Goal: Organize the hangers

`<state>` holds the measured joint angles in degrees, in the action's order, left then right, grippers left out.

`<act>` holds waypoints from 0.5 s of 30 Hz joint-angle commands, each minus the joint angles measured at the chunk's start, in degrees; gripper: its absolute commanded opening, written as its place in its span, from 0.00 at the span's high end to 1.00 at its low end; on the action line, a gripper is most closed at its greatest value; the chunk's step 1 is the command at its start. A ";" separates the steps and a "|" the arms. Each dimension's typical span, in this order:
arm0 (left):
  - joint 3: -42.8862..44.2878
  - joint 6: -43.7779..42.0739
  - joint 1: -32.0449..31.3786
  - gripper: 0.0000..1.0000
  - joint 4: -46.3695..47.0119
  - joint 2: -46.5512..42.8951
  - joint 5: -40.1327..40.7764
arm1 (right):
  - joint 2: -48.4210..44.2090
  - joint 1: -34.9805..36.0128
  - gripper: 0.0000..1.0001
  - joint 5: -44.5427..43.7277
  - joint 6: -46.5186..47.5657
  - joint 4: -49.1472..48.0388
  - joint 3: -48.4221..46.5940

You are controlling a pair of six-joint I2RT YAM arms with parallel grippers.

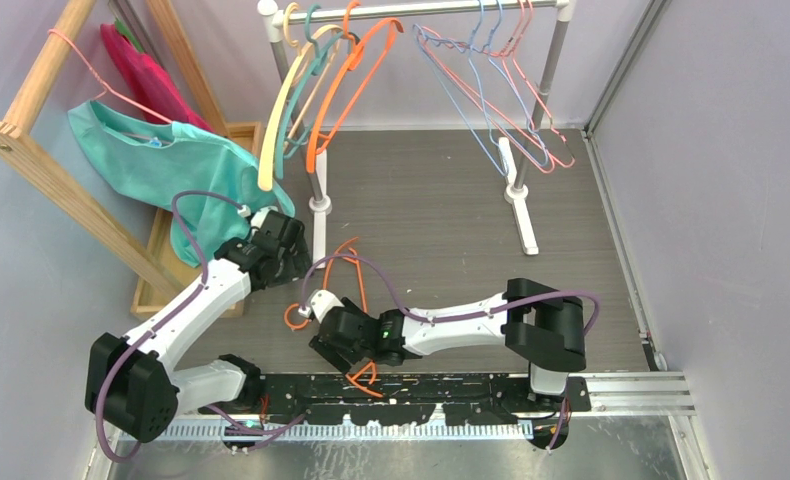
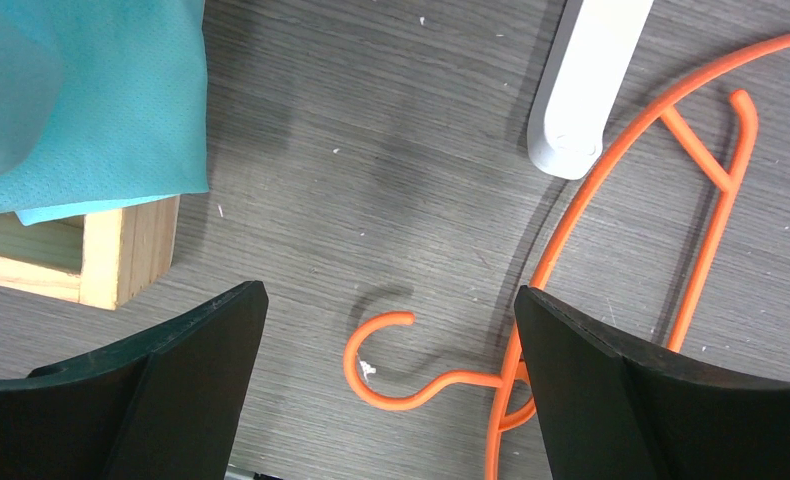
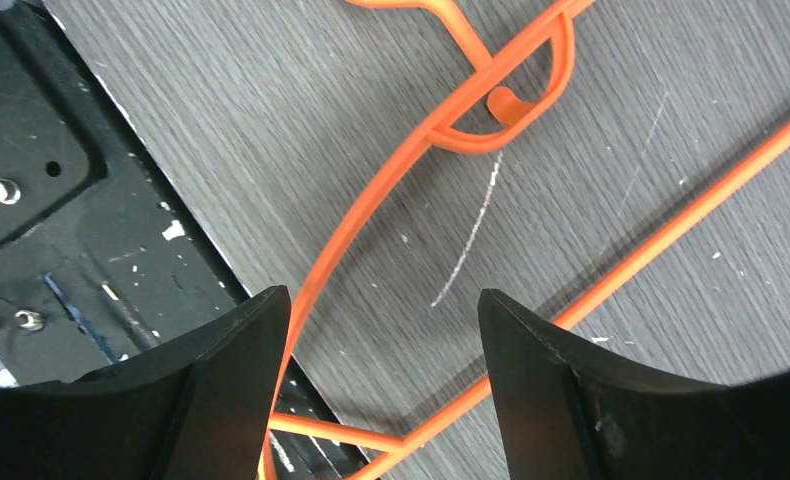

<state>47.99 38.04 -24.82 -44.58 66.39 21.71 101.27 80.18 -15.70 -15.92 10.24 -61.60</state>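
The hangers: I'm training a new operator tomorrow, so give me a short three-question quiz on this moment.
1. True or false: the right gripper is shut on the orange hanger below it.
2. That hanger lies: A) hooked on the rail; B) flat on the table; C) inside the wooden tray.
3. Fill in: the teal shirt hangs on a ___ wire hanger.

Key: 1 false, its jaws stand wide open; 2 B; 3 pink.
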 commanded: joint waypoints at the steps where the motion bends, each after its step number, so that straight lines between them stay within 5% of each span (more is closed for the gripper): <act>1: -0.70 -1.03 0.38 0.02 0.84 -1.60 -0.18 | -0.74 0.38 0.25 2.57 -1.04 -3.99 -2.21; 15: -1.91 -1.13 0.47 0.02 2.10 -1.21 -0.99 | 6.65 0.43 0.34 0.61 -3.72 -3.51 -3.84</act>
<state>46.54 37.82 -24.71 -44.31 66.37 21.15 106.78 80.31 -12.19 -17.72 8.12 -63.42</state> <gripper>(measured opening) 0.980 0.676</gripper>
